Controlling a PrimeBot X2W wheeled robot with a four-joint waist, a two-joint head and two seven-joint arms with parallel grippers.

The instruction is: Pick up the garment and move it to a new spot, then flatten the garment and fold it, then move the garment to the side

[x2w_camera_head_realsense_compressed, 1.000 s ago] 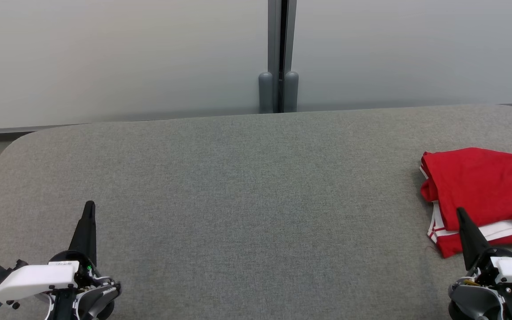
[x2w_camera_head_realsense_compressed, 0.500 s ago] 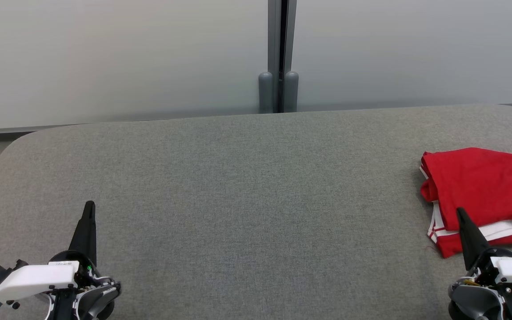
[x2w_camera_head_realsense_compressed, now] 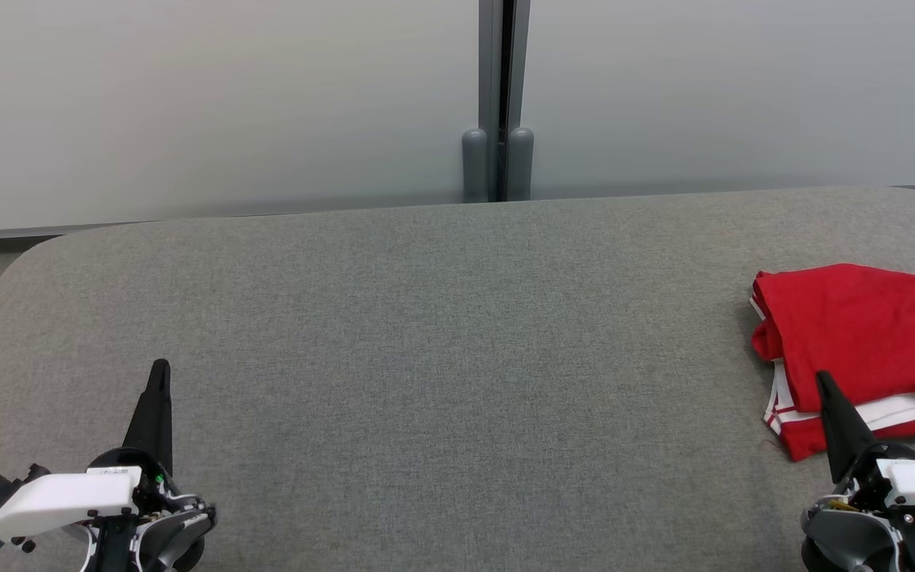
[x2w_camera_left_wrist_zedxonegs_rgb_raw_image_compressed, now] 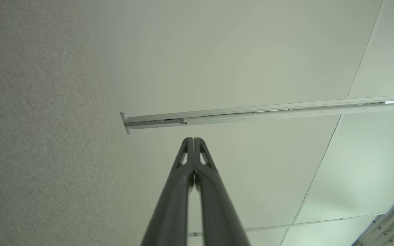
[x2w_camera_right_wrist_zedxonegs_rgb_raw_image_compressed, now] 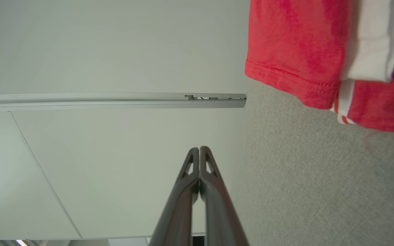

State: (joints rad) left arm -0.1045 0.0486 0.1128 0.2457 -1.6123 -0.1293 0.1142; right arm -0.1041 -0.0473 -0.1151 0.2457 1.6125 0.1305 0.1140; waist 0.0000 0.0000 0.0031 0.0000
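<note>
A broad grey felt-covered worktop with rounded corners (x2w_camera_head_realsense_compressed: 426, 357) fills the lower part of the head view, its cloth evenly and softly lit. Behind its far edge stand pale, frosted wall panels (x2w_camera_head_realsense_compressed: 187, 103), joined by a narrow grey metal post (x2w_camera_head_realsense_compressed: 503, 79) with two rounded grey caps (x2w_camera_head_realsense_compressed: 475, 163) at its foot. A thin dark rail (x2w_camera_head_realsense_compressed: 28, 233) runs along the panels' base at the left.

Closed left claw (x2w_camera_left_wrist_zedxonegs_rgb_raw_image_compressed: 193, 140) beside grey surface (x2w_camera_left_wrist_zedxonegs_rgb_raw_image_compressed: 29, 143)

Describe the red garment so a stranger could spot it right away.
Start at the wide grey table. Go to its right end, by the right pincer. The garment lies folded there, bright red with white trim and a dark numeral.
</note>
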